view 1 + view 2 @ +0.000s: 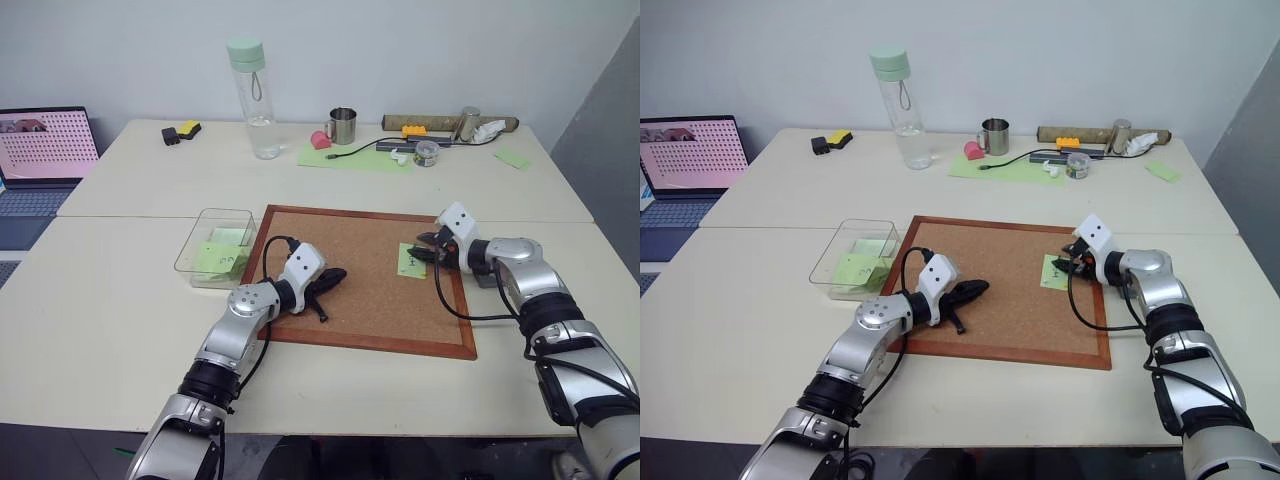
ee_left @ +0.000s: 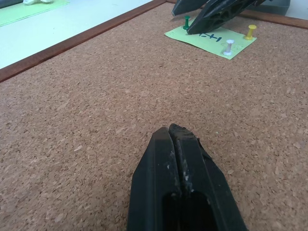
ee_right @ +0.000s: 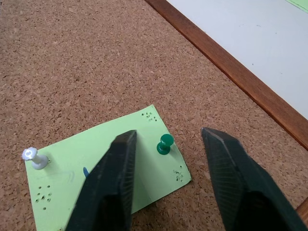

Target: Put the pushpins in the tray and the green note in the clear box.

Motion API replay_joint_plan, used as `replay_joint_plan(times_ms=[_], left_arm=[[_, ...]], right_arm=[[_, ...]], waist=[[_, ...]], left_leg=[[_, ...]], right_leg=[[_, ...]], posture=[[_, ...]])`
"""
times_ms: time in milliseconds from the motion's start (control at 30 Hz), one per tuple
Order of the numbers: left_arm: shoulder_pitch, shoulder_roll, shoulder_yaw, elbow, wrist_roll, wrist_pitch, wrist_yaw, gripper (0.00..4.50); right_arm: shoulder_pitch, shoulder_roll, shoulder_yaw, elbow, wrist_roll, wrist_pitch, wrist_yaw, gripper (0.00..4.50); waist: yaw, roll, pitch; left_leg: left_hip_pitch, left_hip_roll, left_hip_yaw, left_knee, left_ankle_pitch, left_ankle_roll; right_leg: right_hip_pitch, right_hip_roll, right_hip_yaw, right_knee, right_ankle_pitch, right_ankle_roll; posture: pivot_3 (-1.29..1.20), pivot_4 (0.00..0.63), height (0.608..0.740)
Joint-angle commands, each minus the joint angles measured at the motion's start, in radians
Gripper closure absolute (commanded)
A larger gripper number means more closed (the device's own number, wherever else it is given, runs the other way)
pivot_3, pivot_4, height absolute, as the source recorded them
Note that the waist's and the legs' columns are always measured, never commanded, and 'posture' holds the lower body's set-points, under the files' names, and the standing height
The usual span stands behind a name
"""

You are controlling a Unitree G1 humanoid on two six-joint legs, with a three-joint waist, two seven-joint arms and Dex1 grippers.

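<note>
Left end effector (image 1: 335,278): fingers pressed together, resting on the corkboard (image 1: 350,310) near its middle.
Right end effector (image 3: 168,144): fingers parted, straddling a green pushpin (image 3: 164,144).
Green note (image 1: 411,261): pinned at the board's 3 o'clock side.
Clear box (image 1: 190,252): on the surface just off the board's 10 o'clock corner.

Green pushpin (image 3: 165,144) on light-green note (image 3: 96,168)
</note>
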State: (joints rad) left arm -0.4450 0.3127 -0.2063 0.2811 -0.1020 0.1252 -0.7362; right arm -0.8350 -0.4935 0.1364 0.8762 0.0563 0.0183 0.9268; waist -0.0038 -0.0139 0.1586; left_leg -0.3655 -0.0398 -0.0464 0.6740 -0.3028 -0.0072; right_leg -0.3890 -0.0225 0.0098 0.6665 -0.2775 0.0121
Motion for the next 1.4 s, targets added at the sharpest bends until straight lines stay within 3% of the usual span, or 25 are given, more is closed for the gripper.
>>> replay_joint_plan(times_ms=[33, 200, 1067, 1400], left_arm=[[0.019, 0.012, 0.004, 0.023, 0.017, 0.016, 0.002, 4.5], [0.015, 0.018, 0.011, 0.041, 0.024, 0.016, 0.014, 4.5], [0.011, -0.018, -0.007, 0.078, 0.049, 0.018, 0.043, 4.5], [0.016, -0.021, -0.005, 0.067, 0.052, 0.005, 0.038, 4.5]], right_arm=[[-0.024, 0.002, -0.028, 0.006, 0.0, -0.031, 0.006, 3.49], [-0.017, -0.001, -0.034, -0.037, 0.018, -0.019, 0.035, 4.44], [0.118, -0.087, -0.161, -0.482, 0.17, 0.303, 0.072, 4.44], [0.239, -0.318, -0.173, -0.501, 0.08, 0.32, 0.049, 4.44]], waist=[[0.0, 0.0, 0.0], [-0.001, 0.0, 0.0], [0.001, 0.001, 0.0], [0.007, 0.001, -0.001]], left_leg=[[0.0, 0.0, 0.0, 0.0, 0.0, 0.0], [0.0, 0.0, 0.0, 0.0, 0.0, 0.0], [0.002, 0.0, 0.0, 0.003, -0.002, 0.004], [0.001, 0.0, 0.0, 0.003, -0.002, 0.004]], right_leg=[[0.0, 0.0, 0.0, 0.0, 0.0, 0.0], [0.0, 0.0, 0.0, 0.0, 0.0, 0.0], [0.0, 0.0, 0.001, 0.008, 0.0, 0.0], [0.0, 0.0, 0.0, 0.007, 0.0, 0.0]], posture=[[0.0, 0.15, 0.74], [0.0, 0.15, 0.74], [0.0, 0.15, 0.74], [0.0, 0.15, 0.74]])
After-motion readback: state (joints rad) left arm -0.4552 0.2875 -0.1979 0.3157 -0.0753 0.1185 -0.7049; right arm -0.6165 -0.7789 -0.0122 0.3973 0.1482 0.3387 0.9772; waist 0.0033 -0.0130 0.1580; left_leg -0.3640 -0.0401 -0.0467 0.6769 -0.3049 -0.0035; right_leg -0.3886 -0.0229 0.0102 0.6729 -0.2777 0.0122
